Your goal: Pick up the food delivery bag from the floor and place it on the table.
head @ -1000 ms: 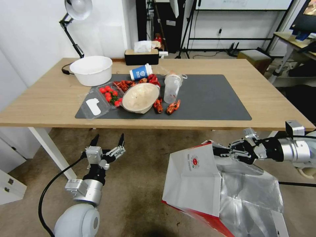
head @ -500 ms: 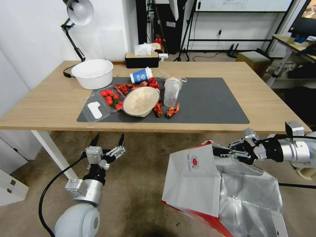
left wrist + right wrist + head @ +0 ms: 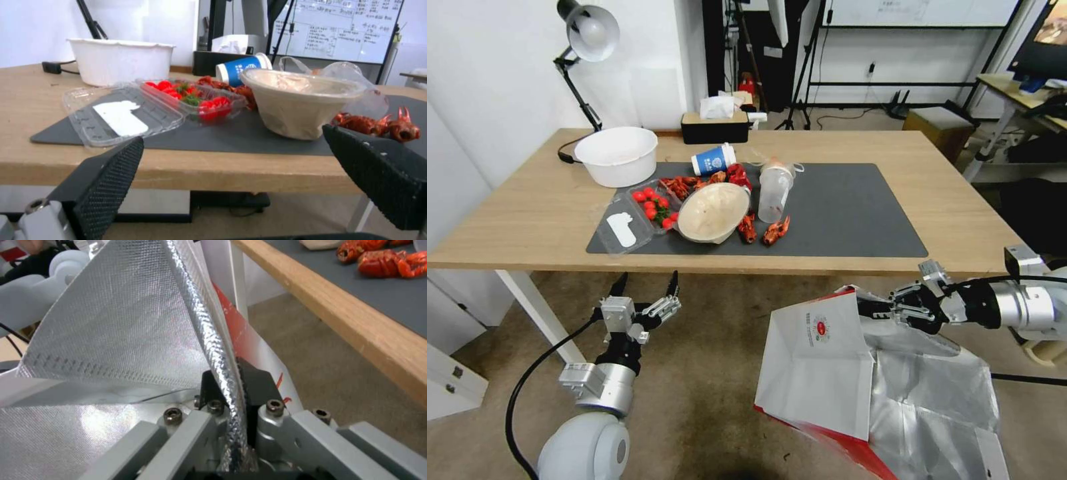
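The right gripper (image 3: 872,308) is clamped on the foil-lined rim of the food delivery bag (image 3: 820,373), which sits open-mouthed at about five o'clock in the head view, below the near edge of the table (image 3: 527,213) and over the floor (image 3: 707,373); whether its base touches the carpet cannot be told. In the right wrist view the fingers (image 3: 256,383) pinch the silver edge of the bag between them. The left gripper (image 3: 647,283) hangs at seven o'clock, jaws spread wide and holding nothing. On the dark mat (image 3: 854,213), at eleven o'clock, an open clear clamshell (image 3: 637,217) holds cherry tomatoes (image 3: 650,203); beside it a tilted paper bowl (image 3: 714,212) is sealed under film, a blue cup (image 3: 712,160) lies on its side, a clear plastic cup (image 3: 775,190) lies on its side, and crayfish (image 3: 777,230) lie loose. A white tub (image 3: 617,155) sits off the mat at ten o'clock.
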